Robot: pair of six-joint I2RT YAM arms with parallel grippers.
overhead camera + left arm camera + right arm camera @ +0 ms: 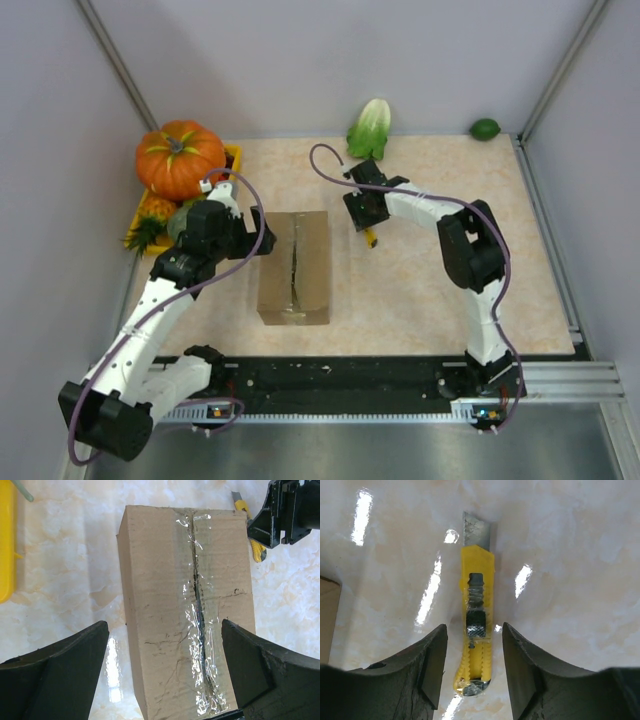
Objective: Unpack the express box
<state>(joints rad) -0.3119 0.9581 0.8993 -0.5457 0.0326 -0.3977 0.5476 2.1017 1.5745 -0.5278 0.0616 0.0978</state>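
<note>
R pincer [474,630] astride knife [478,575], gap each side, beside express box [295,268] edge

the top camera sits high behind the two arms and looks down on the whole table [420,300]. the left wrist camera rides on the left gripper [165,630] and looks down at the express box [165,580] from close by. the right wrist camera rides on the right gripper [474,630], very near the table, over a yellow knife [477,605]. the top view shows both. the left wrist view also catches the knife.
</note>
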